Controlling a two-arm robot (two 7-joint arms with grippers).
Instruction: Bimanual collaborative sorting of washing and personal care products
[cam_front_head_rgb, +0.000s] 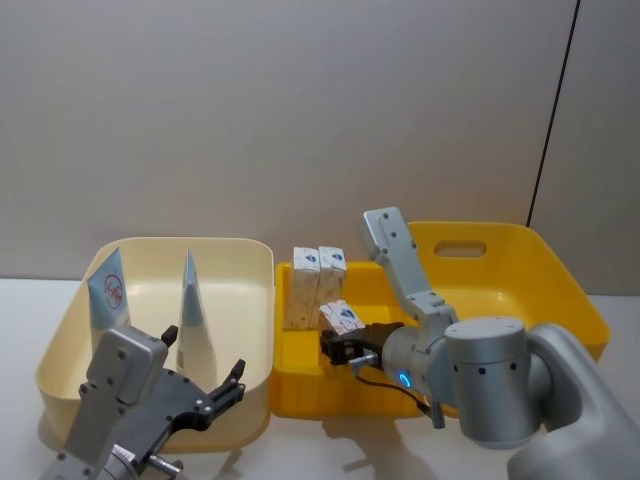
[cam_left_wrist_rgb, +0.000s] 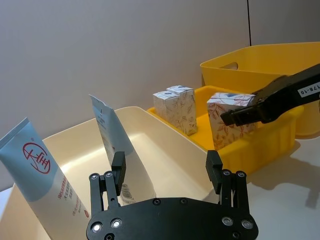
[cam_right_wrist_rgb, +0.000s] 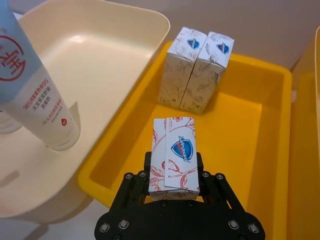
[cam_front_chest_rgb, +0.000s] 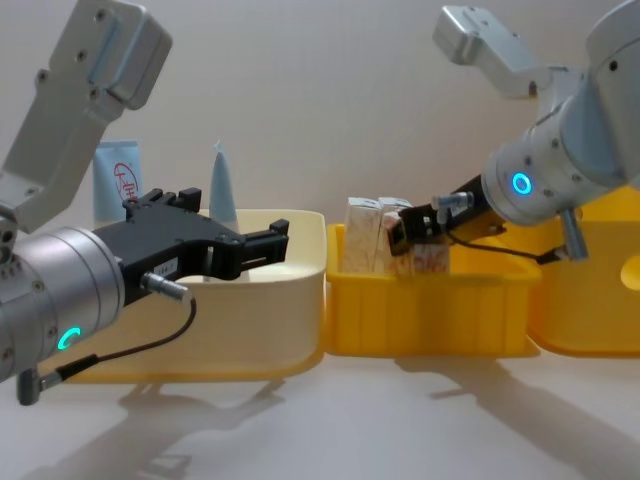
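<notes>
Two blue-and-white tubes (cam_front_head_rgb: 108, 290) (cam_front_head_rgb: 193, 315) stand upright in the cream bin (cam_front_head_rgb: 180, 245). My left gripper (cam_front_head_rgb: 225, 385) hovers open over that bin's front right corner, with nothing between its fingers (cam_left_wrist_rgb: 118, 170). Two speckled cartons (cam_front_head_rgb: 318, 285) stand side by side at the back of the small yellow bin (cam_front_head_rgb: 300, 385). My right gripper (cam_front_head_rgb: 345, 348) is shut on a third carton (cam_right_wrist_rgb: 174, 150), held in the bin's front part. I cannot tell whether this carton touches the bin floor.
A large yellow bin with a handle cut-out (cam_front_head_rgb: 560, 280) stands right of the small one, behind my right arm. All three bins sit close together on a white table (cam_front_chest_rgb: 400, 420), and a plain wall is behind them.
</notes>
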